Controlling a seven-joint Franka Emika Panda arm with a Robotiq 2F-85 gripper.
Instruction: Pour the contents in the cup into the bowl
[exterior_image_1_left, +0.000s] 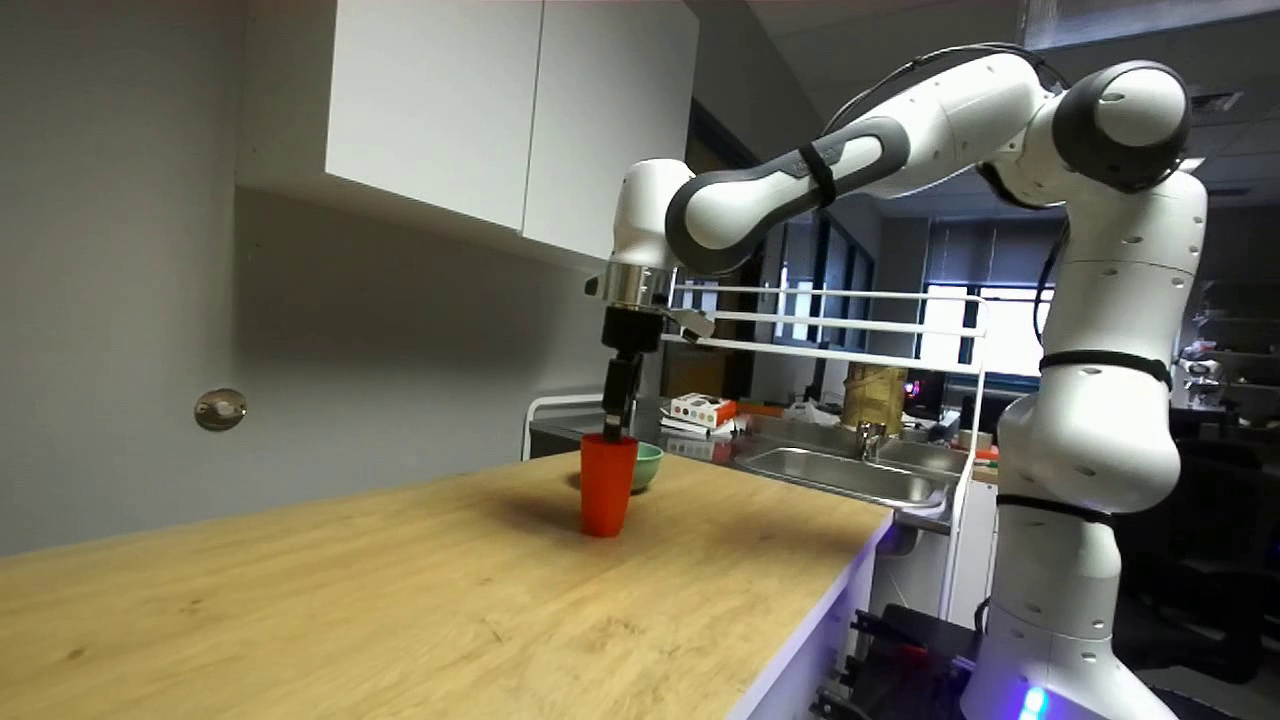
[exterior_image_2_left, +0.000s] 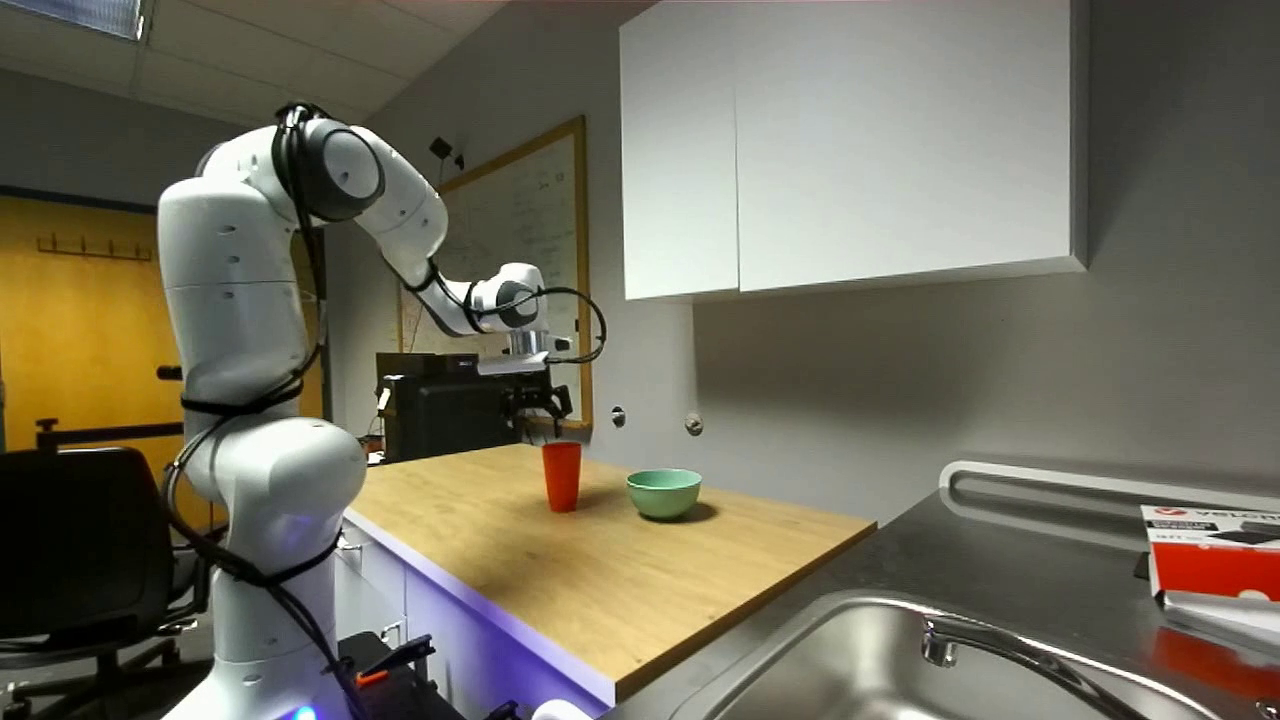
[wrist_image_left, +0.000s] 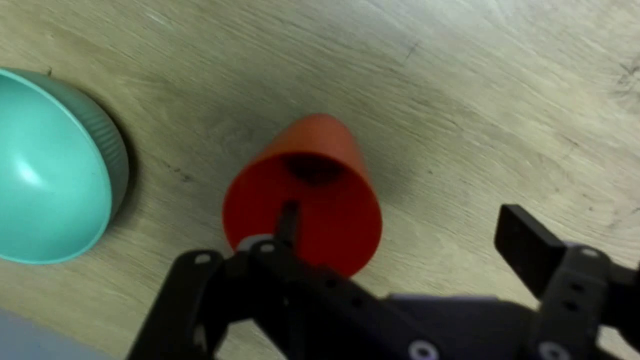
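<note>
Points downward at the end of a white, jointed robot arm, with black, blocky fingers spread wide apart. Has one of them overlapping the open mouth of a plain, orange-red, tapering plastic cup in the wrist view, and the other off to the side, over a pale, wood-grained worktop. Shows the cup standing upright on that worktop, below the fingers in both exterior views. Cannot tell of any touch between fingers and cup, nor of any dip inside the rim. Looks dark at the bottom of the cup, too dim for making out any contents. Has a round, pale green, glossy bowl upright on the worktop, near the cup yet apart from it, closer to the cup-side finger than to the other. Adds, in an exterior view, a flat-fronted white cabinet higher than the fingers and, past the worktop's edge, well apart from the fingers, a steel sink.
</note>
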